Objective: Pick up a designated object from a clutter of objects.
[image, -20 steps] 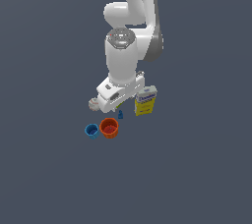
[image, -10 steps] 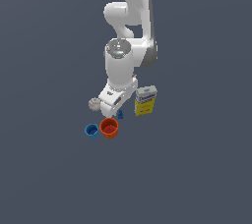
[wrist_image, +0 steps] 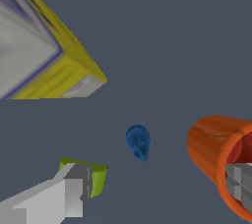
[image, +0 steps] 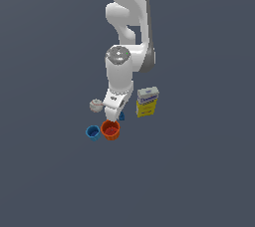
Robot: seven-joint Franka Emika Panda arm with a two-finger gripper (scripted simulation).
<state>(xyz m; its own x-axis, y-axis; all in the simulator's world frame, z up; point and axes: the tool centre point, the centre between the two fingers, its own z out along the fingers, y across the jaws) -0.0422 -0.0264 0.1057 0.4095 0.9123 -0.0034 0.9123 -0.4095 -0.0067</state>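
The gripper (wrist_image: 155,188) stands wide open and empty — one finger (wrist_image: 64,196) overlaps the small green block (wrist_image: 96,176), the other sits in front of the orange cup (wrist_image: 211,152). Between the fingers, untouched, stands the tiny dark blue piece (wrist_image: 139,142), upright on the grey floor (wrist_image: 162,46). The yellow-and-white box (wrist_image: 44,56) lies near it. In the exterior view, the blue cup (image: 92,132) is just beside the orange one, with the white baseball (image: 95,105) behind — both toward the exterior view's left.
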